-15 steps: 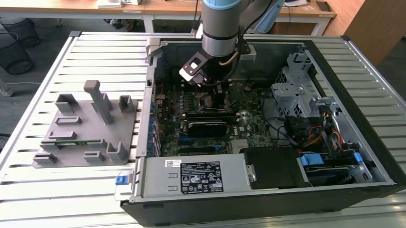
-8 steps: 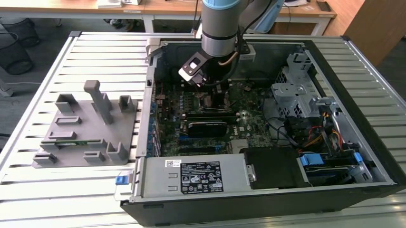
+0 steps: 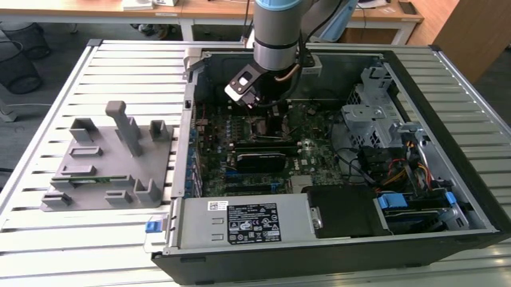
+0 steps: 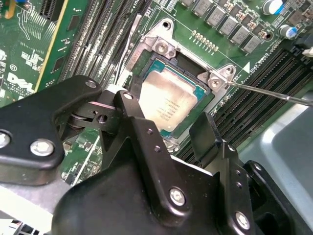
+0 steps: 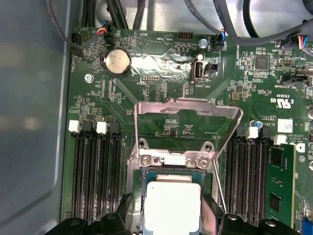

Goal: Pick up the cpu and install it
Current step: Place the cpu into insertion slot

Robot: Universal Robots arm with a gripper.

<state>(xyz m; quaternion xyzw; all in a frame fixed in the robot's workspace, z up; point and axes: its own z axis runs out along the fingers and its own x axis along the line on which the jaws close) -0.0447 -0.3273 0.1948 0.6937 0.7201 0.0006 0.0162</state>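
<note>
The cpu [image 4: 168, 100] lies flat in the socket [image 4: 164, 46], in the far half of the open computer case [image 3: 319, 263]. The gripper [image 4: 168, 117] hangs just over it, fingers apart, one on either side; the hinged socket plate [image 5: 188, 110] stands open

Robotics lab or workshop: slatted metal workbench [image 3: 128, 72], opened computer case [image 3: 319, 260], grey parts fixture [image 3: 112, 173], wooden desks [image 3: 207, 9], mesh wastebasket [image 3: 16, 69] behind.

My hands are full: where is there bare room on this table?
The table slats are bare behind the gray holder and in front of it. Inside the computer case it is crowded; the gripper is at the cpu.
</note>
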